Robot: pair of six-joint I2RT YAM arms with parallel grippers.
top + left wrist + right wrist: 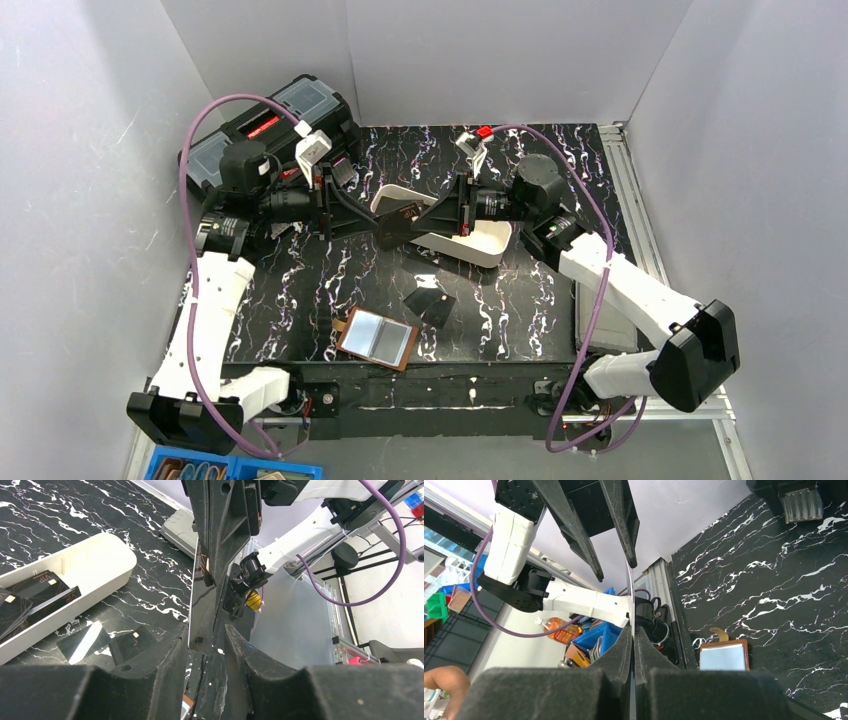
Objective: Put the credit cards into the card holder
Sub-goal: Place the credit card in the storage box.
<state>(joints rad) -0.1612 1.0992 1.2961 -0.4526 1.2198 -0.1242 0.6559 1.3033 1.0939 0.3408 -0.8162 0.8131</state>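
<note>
Over the white tray, mid-table: got both grippers meeting on one dark card. Have right gripper clamped tight on one edge, holding it edge-on, clear of the table. Have left gripper only part spread, straddling the opposite edge; looks like touching with one finger and clear with the other, so not pinching yet. Seeing more dark cards stacked inside tray. Also seeing two loose cards flat on black marble table, between tray and wallet. Found wallet lying open near front edge, blue-grey lining up, tab sticking out to one side, well apart from both grippers. Spotted black toolbox at far left, behind left arm.
</note>
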